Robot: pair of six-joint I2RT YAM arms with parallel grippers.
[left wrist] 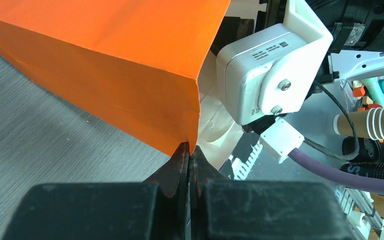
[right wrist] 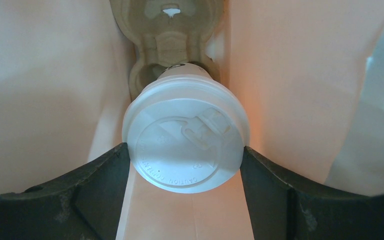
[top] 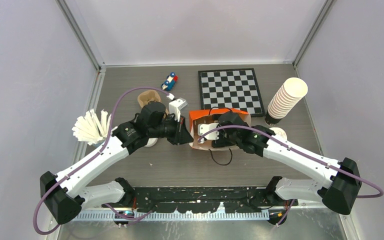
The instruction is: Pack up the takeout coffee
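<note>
The right gripper (right wrist: 184,150) has its jaws wide apart, and they press on both sides of the top of the coffee (right wrist: 186,127). The coffee is inside the bag (right wrist: 290,75), its base in a pulp tray (right wrist: 166,35). The left gripper (left wrist: 189,152) is closed tight and pinches the edge of the bag mouth. The bag sits on the table (left wrist: 40,145), between the two arms

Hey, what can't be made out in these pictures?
Top view: the small white paper cup with plastic lid is hidden by the orange paper bag and the right arm.
Right wrist view: the cup's base is behind its own lid, so whether it sits in the brown moulded-pulp carrier is unclear.
Left wrist view: the bag's inside is blocked by its wall, pinched in the left end effector.
</note>
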